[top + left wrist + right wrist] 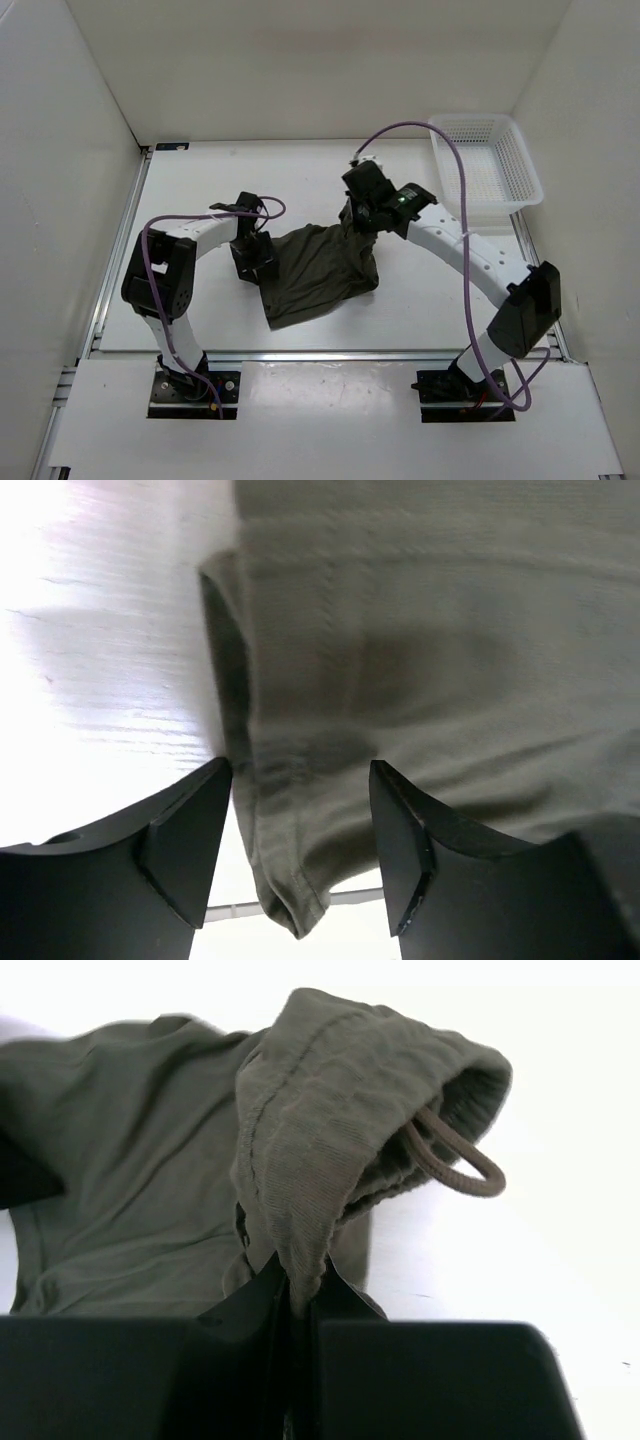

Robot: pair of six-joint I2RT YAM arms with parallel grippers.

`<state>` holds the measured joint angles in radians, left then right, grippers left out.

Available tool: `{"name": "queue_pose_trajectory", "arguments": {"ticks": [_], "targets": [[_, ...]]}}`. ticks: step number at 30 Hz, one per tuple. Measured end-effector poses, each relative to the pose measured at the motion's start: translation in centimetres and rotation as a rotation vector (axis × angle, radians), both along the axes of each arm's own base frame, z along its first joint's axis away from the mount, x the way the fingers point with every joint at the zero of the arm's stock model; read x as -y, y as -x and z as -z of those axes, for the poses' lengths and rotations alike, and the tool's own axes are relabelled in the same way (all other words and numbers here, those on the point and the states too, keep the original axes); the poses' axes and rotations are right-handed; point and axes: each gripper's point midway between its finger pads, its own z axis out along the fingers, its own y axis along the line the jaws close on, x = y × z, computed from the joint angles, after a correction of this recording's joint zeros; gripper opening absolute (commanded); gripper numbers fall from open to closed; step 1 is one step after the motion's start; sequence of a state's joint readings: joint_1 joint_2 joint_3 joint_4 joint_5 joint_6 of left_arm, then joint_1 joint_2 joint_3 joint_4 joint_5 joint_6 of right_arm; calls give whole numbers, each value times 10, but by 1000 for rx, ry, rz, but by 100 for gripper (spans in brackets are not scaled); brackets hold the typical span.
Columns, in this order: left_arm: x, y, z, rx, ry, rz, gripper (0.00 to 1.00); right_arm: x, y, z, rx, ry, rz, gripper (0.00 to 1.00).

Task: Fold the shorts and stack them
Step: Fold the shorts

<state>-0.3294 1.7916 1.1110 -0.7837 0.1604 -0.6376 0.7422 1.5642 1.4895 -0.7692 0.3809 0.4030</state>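
Observation:
The dark olive-green shorts (pixel 320 270) lie crumpled in the middle of the table. My right gripper (pixel 362 213) is shut on the ribbed waistband (pixel 330 1110) and holds that end lifted; a drawstring loop (pixel 455 1155) hangs out beside it. My left gripper (pixel 255 262) is at the shorts' left edge. In the left wrist view its fingers (pixel 190 830) stand open with a folded fabric edge (pixel 300 860) between them, not clamped.
A white mesh basket (pixel 487 160) stands at the back right corner of the table. White walls enclose the table on the left, back and right. A purple cable (pixel 420 130) loops above the right arm.

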Motion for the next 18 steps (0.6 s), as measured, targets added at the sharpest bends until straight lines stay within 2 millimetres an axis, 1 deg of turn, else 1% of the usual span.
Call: {"name": "queue_pose_trajectory", "arguments": {"ticks": [1, 2, 4, 6, 7, 9, 10, 11, 12, 14, 16, 18], "targets": [[1, -1, -2, 7, 10, 2, 70, -8, 3, 3, -6, 5, -15, 0], [1, -2, -6, 17, 25, 5, 67, -15, 5, 8, -14, 13, -27, 0], [1, -5, -17, 44, 63, -1, 60, -21, 9, 14, -28, 29, -42, 0], [-6, -9, -32, 88, 98, -18, 54, -25, 12, 20, -42, 44, -50, 0], [-11, -11, -42, 116, 116, -31, 44, -26, 13, 22, -47, 50, -53, 0], [-24, -15, -58, 175, 141, -66, 28, -29, 14, 23, -48, 53, -54, 0], [-30, -16, -65, 198, 147, -85, 16, -31, 13, 23, -46, 54, -55, 0], [-38, -18, -70, 222, 151, -108, 10, -33, 14, 22, -44, 53, -56, 0], [-46, -19, -72, 233, 148, -130, 10, -34, 14, 21, -40, 54, -58, 0], [-57, -18, -67, 226, 133, -165, 10, -39, 16, 20, -37, 53, -65, 0], [-62, -15, -53, 182, 106, -183, 10, -43, 18, 21, -39, 56, -73, 0], [-65, -13, -34, 121, 80, -193, 10, -48, 19, 21, -42, 58, -83, 0]]}}
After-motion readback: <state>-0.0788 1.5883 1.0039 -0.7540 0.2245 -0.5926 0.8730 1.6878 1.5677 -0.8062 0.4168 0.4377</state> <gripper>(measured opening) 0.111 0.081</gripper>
